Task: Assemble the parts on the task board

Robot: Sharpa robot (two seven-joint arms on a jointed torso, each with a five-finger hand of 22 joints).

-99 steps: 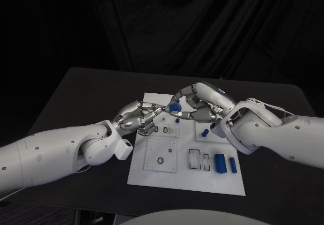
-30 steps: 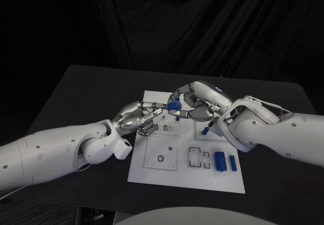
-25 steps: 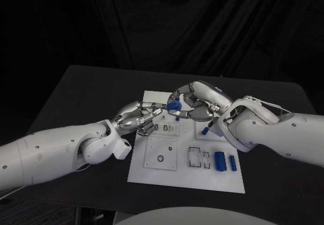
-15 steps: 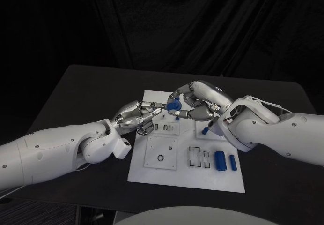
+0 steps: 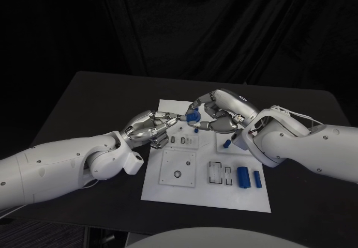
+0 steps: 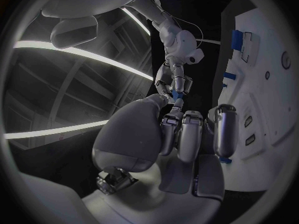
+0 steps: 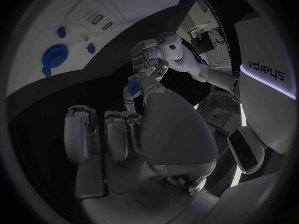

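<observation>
Over the far end of the task board [image 5: 205, 194], the right hand [image 5: 218, 116] pinches a small blue part [image 5: 192, 118] in its fingertips, its other fingers curled in. The left hand [image 5: 151, 128] reaches in from the left with its fingers meeting that same part; whether it truly grips the part I cannot tell. Just below them a blue peg [image 5: 196, 130] stands on the board, and another blue piece [image 5: 226, 144] lies beside the right wrist. Nearer, toward the right edge, two blue cylinders [image 5: 243, 177] lie side by side next to empty slots.
</observation>
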